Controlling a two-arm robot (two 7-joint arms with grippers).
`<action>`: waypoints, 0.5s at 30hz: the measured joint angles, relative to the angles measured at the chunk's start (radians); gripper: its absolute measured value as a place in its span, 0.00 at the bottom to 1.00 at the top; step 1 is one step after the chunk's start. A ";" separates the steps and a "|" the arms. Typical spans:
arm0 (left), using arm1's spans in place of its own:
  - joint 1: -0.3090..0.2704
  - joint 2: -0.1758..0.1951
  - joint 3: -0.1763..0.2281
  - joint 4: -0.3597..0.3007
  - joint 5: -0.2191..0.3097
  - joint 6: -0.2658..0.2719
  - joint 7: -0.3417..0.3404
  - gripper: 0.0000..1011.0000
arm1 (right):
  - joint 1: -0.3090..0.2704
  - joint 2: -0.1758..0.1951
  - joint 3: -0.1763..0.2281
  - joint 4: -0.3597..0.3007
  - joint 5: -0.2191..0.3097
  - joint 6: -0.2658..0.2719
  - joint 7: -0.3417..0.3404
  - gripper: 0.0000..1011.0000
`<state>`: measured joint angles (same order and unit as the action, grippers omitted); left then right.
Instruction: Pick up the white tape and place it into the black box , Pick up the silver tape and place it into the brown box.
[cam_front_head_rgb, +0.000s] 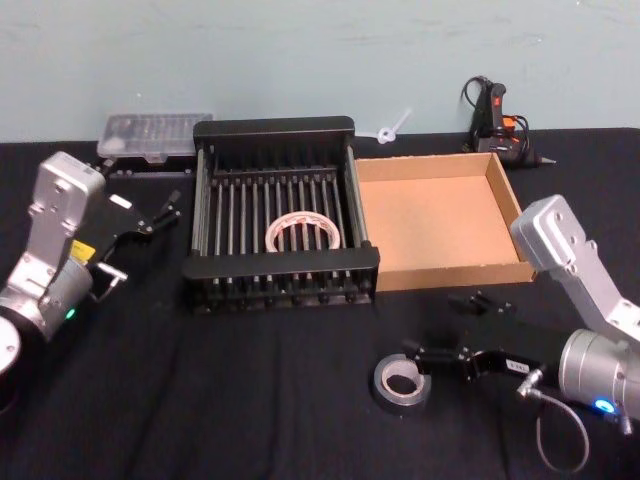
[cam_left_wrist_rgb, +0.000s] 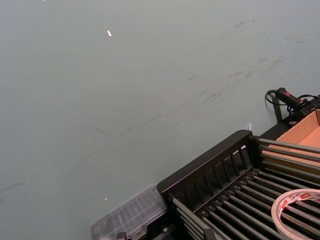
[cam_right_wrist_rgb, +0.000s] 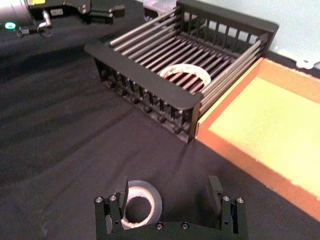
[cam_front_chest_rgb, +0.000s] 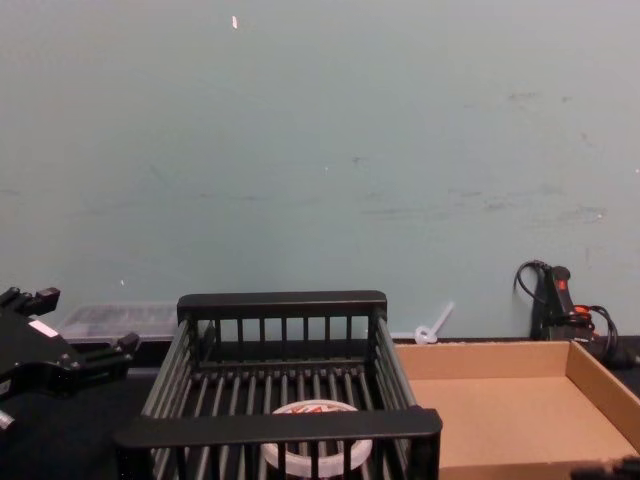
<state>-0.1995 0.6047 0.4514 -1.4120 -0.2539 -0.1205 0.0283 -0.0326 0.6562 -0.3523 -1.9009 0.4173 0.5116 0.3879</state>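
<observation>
Both arms wear silver-grey, boxy shells over rounded joint housings. The left arm carries a yellow label on its side and a small green light near the wrist; its left end effector (cam_front_head_rgb: 160, 215) is black with slim fingers. The right arm shows a blue light and a looping grey cable with a metal plug. The right end effector (cam_right_wrist_rgb: 170, 197) is black, with silver screw heads along its front.

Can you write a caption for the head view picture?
White tape in black box; right hand open beside silver tape.
</observation>
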 joint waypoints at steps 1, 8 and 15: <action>0.000 0.000 0.000 0.000 0.000 0.000 0.000 0.99 | -0.001 0.002 -0.002 0.000 0.000 0.001 0.000 0.99; 0.000 0.000 0.000 0.000 0.000 0.000 0.000 0.99 | 0.003 0.017 -0.026 0.008 0.001 0.013 0.004 0.99; 0.000 0.000 0.000 0.000 0.000 0.000 0.000 0.99 | 0.017 0.019 -0.048 0.025 -0.004 0.024 0.006 0.99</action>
<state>-0.1995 0.6047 0.4514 -1.4120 -0.2539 -0.1205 0.0283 -0.0160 0.6756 -0.4006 -1.8762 0.4129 0.5361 0.3941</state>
